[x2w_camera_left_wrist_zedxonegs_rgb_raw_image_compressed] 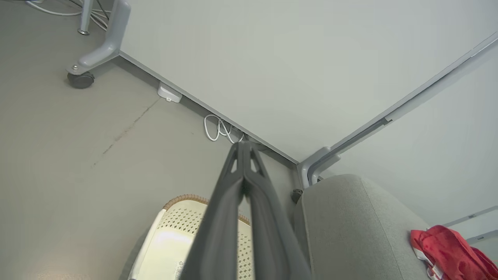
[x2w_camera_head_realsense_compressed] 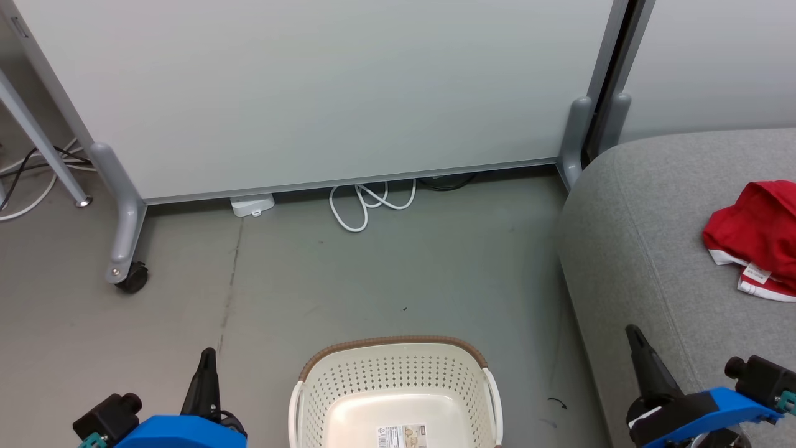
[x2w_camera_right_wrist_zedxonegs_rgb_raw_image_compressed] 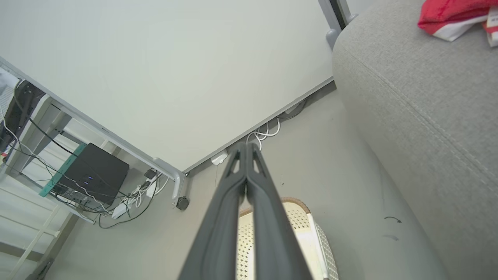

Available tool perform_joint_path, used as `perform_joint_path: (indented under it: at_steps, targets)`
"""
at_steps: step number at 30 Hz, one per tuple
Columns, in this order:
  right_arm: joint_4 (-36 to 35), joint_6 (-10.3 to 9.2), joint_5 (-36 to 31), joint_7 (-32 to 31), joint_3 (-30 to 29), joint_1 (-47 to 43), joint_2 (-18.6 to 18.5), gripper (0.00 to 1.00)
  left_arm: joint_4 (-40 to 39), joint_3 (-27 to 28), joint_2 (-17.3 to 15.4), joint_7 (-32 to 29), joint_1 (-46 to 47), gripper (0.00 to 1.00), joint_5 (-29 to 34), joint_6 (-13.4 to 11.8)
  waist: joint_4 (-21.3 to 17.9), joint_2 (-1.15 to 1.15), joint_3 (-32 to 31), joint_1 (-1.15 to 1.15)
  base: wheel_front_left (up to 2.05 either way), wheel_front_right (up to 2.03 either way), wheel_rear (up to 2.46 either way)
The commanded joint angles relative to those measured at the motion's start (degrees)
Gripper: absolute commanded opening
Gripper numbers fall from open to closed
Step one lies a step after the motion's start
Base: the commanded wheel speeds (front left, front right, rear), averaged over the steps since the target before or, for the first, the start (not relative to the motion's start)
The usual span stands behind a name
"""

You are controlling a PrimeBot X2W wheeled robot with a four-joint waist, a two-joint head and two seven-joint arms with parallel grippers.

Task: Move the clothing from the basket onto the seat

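Floor (x2w_camera_head_realsense_compressed: 373, 280), grey and scuffed, is bounded behind by a pale partition (x2w_camera_head_realsense_compressed: 311, 93), with a white cable (x2w_camera_head_realsense_compressed: 367, 205) coiled under its lower edge. The left gripper (x2w_camera_left_wrist_zedxonegs_rgb_raw_image_compressed: 244, 146) is pressed closed on nothing. The basket (x2w_camera_head_realsense_compressed: 392, 343) is cut off below, and 1 label (x2w_camera_head_realsense_compressed: 402, 435) is seen on its floor. The right gripper (x2w_camera_right_wrist_zedxonegs_rgb_raw_image_compressed: 246, 147) is likewise closed, empty. The clothing (x2w_camera_head_realsense_compressed: 755, 230), cropped at the right, is heaped on the seat (x2w_camera_head_realsense_compressed: 634, 249).

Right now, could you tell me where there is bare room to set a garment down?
The grey fabric sofa is bare from its rounded left edge to the soft red clothing. The cream perforated plastic basket is bare around a label sticker. The grey floor between basket and white panel is open; coiled white cables crowd the panel's foot.
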State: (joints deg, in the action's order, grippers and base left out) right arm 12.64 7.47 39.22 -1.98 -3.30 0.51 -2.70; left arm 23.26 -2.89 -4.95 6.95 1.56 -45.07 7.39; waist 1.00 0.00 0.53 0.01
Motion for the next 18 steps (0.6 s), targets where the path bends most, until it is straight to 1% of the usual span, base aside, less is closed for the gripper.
perform_joint_path:
  at_steps: [1, 18]
  targets:
    - [-0.6, 0.02, 2.1, -0.2, -0.3, 1.7, -0.2, 0.0, -1.2, 0.6, -0.1, -0.5, 1.8, 0.0, -1.7, 0.0, 0.0, 0.0, 0.0, 0.0, 0.0, 0.0, 0.0]
    - [-0.1, 0.02, 15.0, -1.3, -1.0, 2.8, -0.2, 0.0, -3.3, 2.9, 0.5, -3.8, 2.6, 0.0, -13.2, 0.1, -0.2, 0.0, -0.1, 0.0, 0.0, 0.0, 0.0]
